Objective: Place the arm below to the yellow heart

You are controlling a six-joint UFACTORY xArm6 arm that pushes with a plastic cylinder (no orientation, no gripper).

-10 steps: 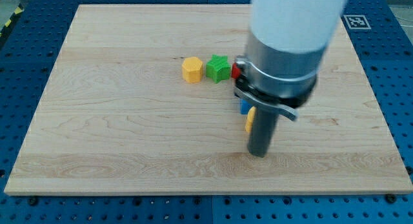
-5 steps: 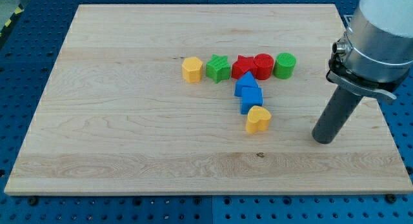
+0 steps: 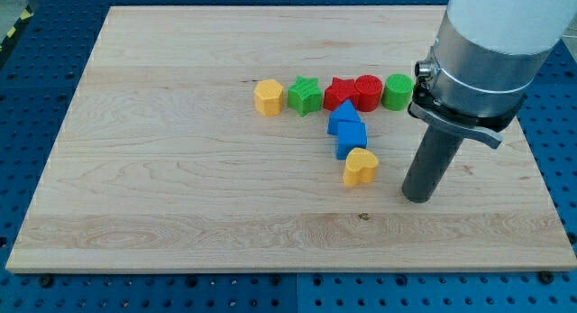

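My tip (image 3: 416, 198) rests on the table (image 3: 162, 196) to the right of the yellow heart (image 3: 360, 167) and slightly nearer than it, apart from it with bare wood between them. The tool is a plain dark rod with no jaws, so it holds nothing and has no width to set; its upper part is a grey collar under a white housing that hides the right edge of the green cylinder (image 3: 398, 91). The yellow heart lies right of the table's centre, at the near end of a short column: the blue cube (image 3: 351, 138) sits just beyond it, seemingly touching, and the blue triangle (image 3: 343, 116) touches the cube on its far side. Beyond that runs a row from left to right: a yellow hexagon (image 3: 268, 96), a green star (image 3: 305, 95), a red star (image 3: 338, 90), a red cylinder (image 3: 367, 91) and the green cylinder, each close beside the next. The blue triangle's far point reaches the red star. The table stands on a blue perforated base (image 3: 36, 69).
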